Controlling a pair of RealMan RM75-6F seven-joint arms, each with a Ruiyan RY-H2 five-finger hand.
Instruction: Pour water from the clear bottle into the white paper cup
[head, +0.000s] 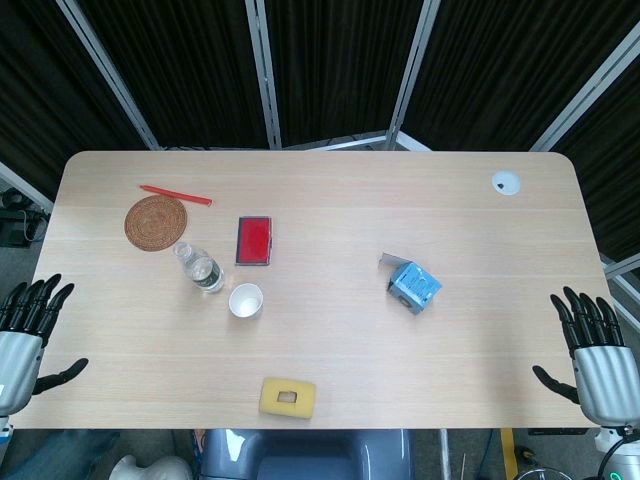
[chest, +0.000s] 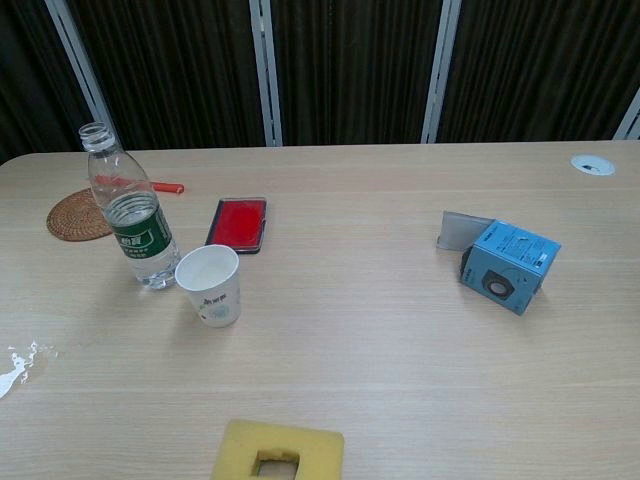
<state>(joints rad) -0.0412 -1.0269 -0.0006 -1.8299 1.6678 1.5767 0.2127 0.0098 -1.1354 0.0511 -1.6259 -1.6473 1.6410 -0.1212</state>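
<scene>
Left hand (head: 25, 320) and right hand (head: 592, 340): both released, fingers spread, at the table's (head: 330, 210) near corners, holding nothing. Bottle (chest: 130, 212): upright, uncapped, about half full, just left of the cup (chest: 211, 285). Likely light, thin-walled and smooth; best gripped at the green label.

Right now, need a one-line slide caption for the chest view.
Uncapped clear bottle upright beside the white paper cup on the table, no hand in frame.
</scene>
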